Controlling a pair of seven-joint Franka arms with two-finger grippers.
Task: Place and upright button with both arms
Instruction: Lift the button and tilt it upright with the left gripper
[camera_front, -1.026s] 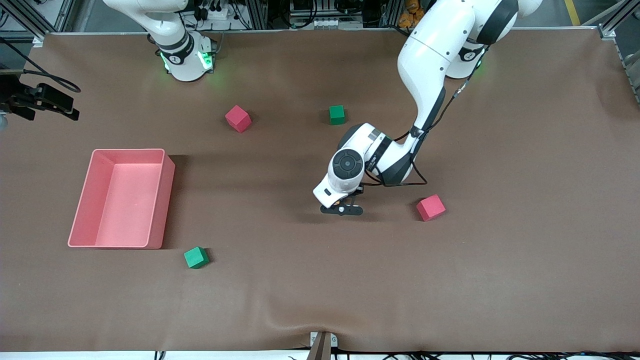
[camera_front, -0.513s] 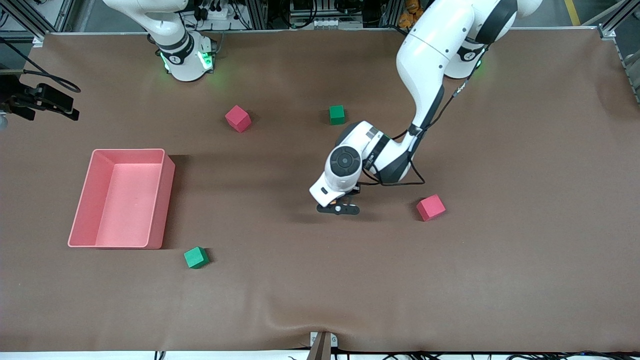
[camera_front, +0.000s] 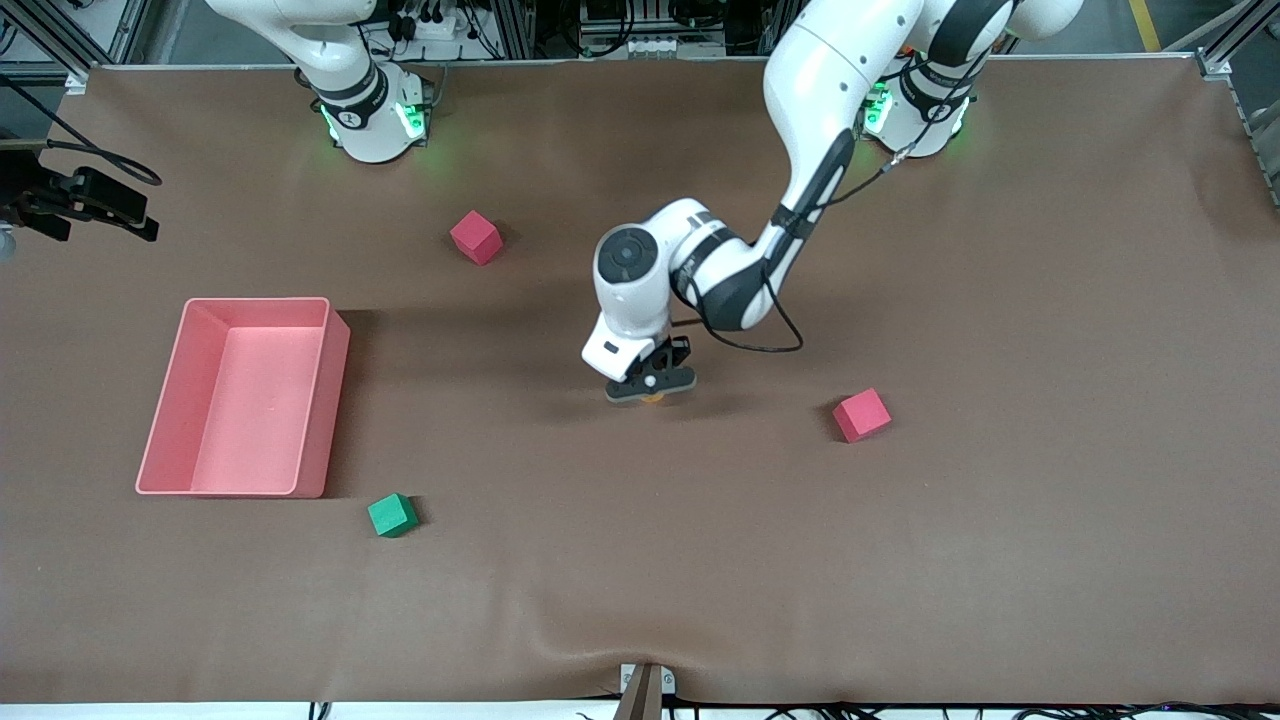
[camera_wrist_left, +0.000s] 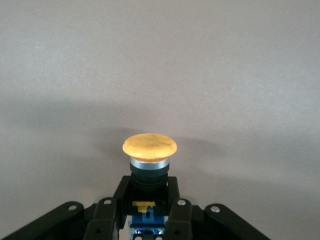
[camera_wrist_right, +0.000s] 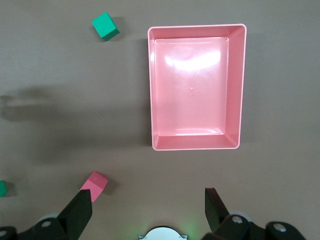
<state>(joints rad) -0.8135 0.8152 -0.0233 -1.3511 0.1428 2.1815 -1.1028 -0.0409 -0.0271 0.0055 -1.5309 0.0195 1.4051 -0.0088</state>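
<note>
Left fingers: the fingers (camera_wrist_left: 180, 212) pinch the black body of the button (camera_wrist_left: 149, 152) from both sides, orange cap pointing away from the wrist, its face clear of the pads.
Why held so: a grip low on the body probably leaves the cap free, so the button can be turned or set on its base without the pads in the way.
Left gripper: the left gripper (camera_front: 650, 385) hangs over the bare middle of the desk (camera_front: 1000, 560); in the front view a sliver of orange shows under it, the button (camera_front: 652, 398).
Button height: whether it touches the desk or is just above it, I cannot tell.
Right fingers: the right gripper (camera_wrist_right: 150, 212) has its fingers spread wide with nothing between them.
Right arm: it waits, held high at its own end of the desk, looking down on the tray; probably kept back until the button needs a second grip.
Tray: the pink tray (camera_front: 325, 400) sits open side up toward the right arm's end, and nothing lies in it.
Cubes: all sit loose on the desk, none in the tray. A green cube (camera_front: 392, 515) is nearer the camera than the tray, a red cube (camera_front: 475, 237) farther, another red cube (camera_front: 861, 415) toward the left arm's end.
Stage: my guess is carrying, with placing and uprighting not yet done.
</note>
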